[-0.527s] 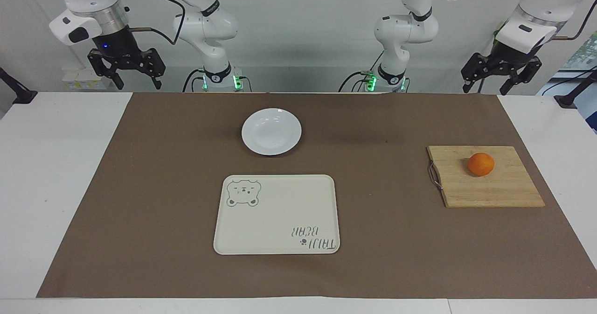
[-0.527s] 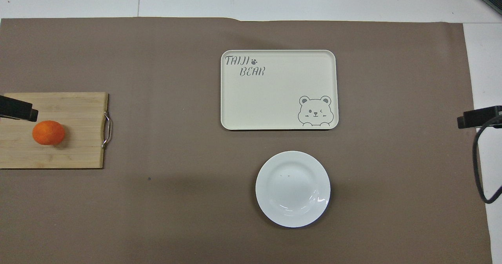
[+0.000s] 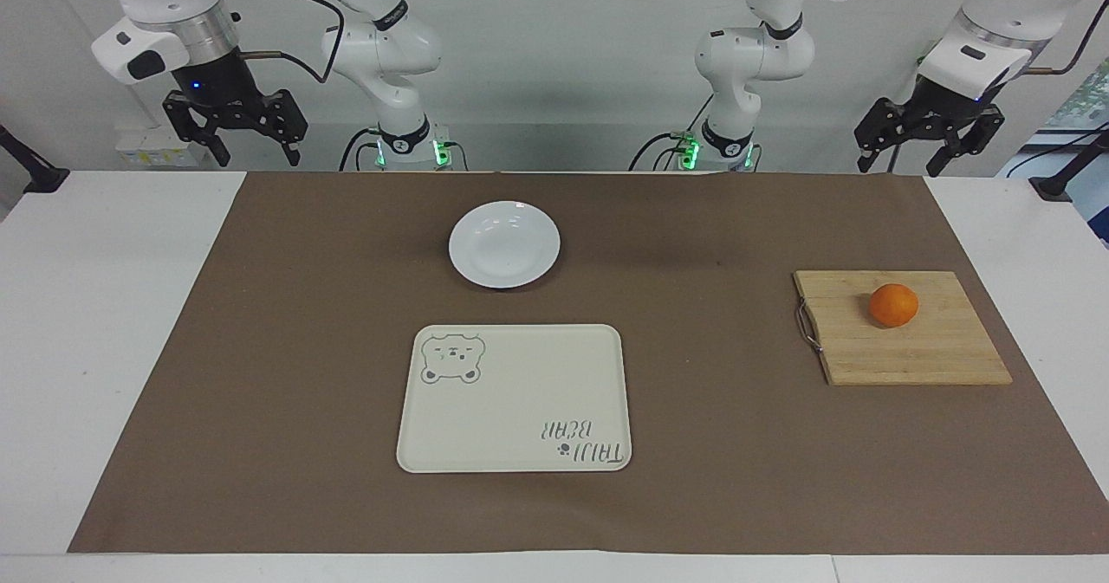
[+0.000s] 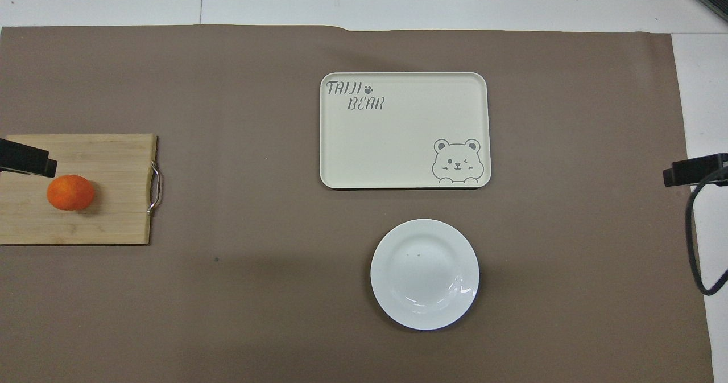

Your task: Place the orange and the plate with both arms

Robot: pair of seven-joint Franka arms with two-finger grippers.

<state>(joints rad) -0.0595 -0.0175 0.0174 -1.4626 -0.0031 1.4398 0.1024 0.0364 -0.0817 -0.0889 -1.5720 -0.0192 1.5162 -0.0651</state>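
The orange (image 3: 893, 305) lies on a wooden cutting board (image 3: 910, 353) toward the left arm's end of the table; it also shows in the overhead view (image 4: 70, 192). The white plate (image 3: 504, 244) sits empty on the brown mat, also seen in the overhead view (image 4: 425, 274). My left gripper (image 3: 901, 165) hangs open and empty, high over the table's edge by the robots, and its tip shows in the overhead view (image 4: 25, 159). My right gripper (image 3: 257, 157) hangs open and empty, high over the same edge at the right arm's end.
A cream rectangular tray (image 3: 514, 398) with a bear drawing lies empty, farther from the robots than the plate. The board has a metal handle (image 3: 806, 325) on the side toward the plate. A brown mat (image 3: 260, 375) covers the table.
Both grippers have stayed where they were. The orange, plate, tray and board have not moved.
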